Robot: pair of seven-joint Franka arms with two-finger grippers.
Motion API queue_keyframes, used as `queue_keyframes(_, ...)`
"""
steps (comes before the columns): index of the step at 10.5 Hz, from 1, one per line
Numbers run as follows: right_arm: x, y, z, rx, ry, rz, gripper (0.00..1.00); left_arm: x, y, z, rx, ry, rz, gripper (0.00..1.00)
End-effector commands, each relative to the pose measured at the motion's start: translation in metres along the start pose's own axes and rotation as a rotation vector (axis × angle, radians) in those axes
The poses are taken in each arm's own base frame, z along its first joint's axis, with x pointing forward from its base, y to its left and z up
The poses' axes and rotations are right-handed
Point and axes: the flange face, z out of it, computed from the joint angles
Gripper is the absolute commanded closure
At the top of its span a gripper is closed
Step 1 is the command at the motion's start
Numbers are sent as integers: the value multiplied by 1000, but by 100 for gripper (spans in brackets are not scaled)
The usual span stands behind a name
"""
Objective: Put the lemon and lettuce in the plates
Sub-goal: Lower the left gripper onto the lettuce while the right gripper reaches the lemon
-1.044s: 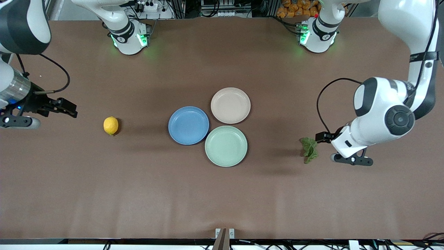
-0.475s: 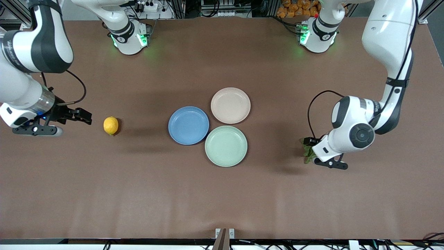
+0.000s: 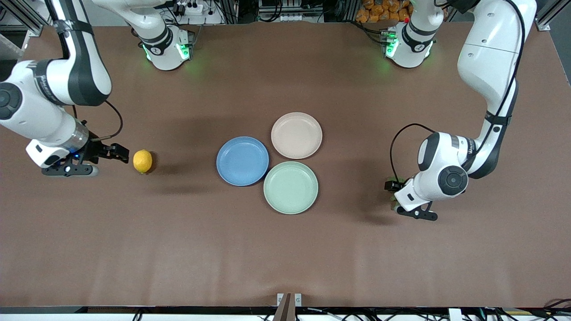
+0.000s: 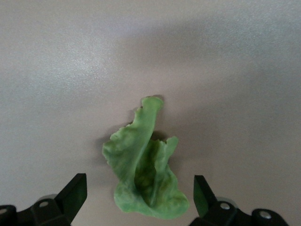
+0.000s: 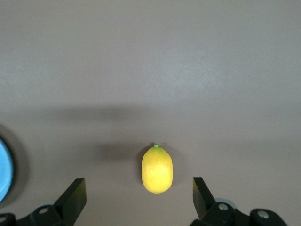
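Observation:
The yellow lemon (image 3: pixel 142 161) lies on the brown table toward the right arm's end. My right gripper (image 3: pixel 122 152) is open and empty, high above the table, short of the lemon. In the right wrist view the lemon (image 5: pixel 157 169) lies just ahead of the open gripper (image 5: pixel 138 188), apart from both fingers. The green ruffled lettuce (image 4: pixel 146 169) lies toward the left arm's end. My left gripper (image 3: pixel 392 186) is open over it and hides most of it in the front view. In the left wrist view the leaf's wide end lies between the fingers of that gripper (image 4: pixel 139 187). The blue plate (image 3: pixel 242 161) and beige plate (image 3: pixel 296 135) sit mid-table, both bare.
A pale mint-green plate (image 3: pixel 290 187) touches the blue and beige plates, nearer to the front camera. The blue plate's rim shows at the edge of the right wrist view (image 5: pixel 3 169). Both arm bases stand at the table's back edge.
My right gripper has moved toward the lemon but is still high above the table. My left gripper has moved over the lettuce and now covers it. Lemon, lettuce and plates have not moved.

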Motion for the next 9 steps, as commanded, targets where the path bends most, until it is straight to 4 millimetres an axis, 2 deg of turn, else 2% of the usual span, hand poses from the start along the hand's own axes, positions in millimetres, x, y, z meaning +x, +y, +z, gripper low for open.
queue_keyframes(1, -15, 10, 27, 2, 21, -2, 0, 2, 0, 3, 14, 5, 27, 0)
queue_keyframes(5, -25, 18, 73, 1, 13, 5, 0, -1, -1, 18, 12, -20, 22, 0)
queue_keyframes(7, -29, 20, 111, 0, 9, 8, 0, 1, -1, 18, 12, -17, 22, 0)
queue_keyframes(8, -33, 23, 125, -1, 7, 14, 0, 2, -1, 16, 12, -12, 21, 35)
queue_keyframes(9, -35, 24, 136, -1, -5, 17, 0, 2, -1, 16, 11, -7, 21, 77)
